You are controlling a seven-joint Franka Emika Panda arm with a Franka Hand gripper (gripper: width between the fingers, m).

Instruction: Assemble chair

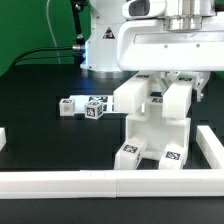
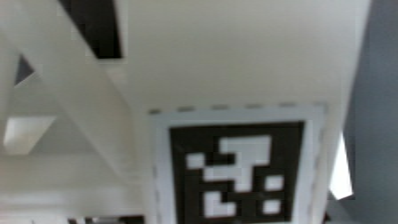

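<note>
A black table [image 1: 35, 135] fills the exterior view, fenced by a long white rail [image 1: 100, 181] running along the six o'clock edge and up the three o'clock side. The robot's white base [image 1: 105, 45] stands at twelve o'clock. The chair [image 1: 150, 125], partly built from chunky white parts, stands on the table right of centre, at about four o'clock, with two tagged feet facing the camera. The gripper [image 1: 175, 90] comes down from one o'clock and is clamped on the chair's upper part, a white finger on each side. Two loose tagged blocks [image 1: 82, 107] lie at the chair's nine o'clock, apart from it. The wrist view shows a marker tag [image 2: 240, 170] on a white part, close and blurred.
</note>
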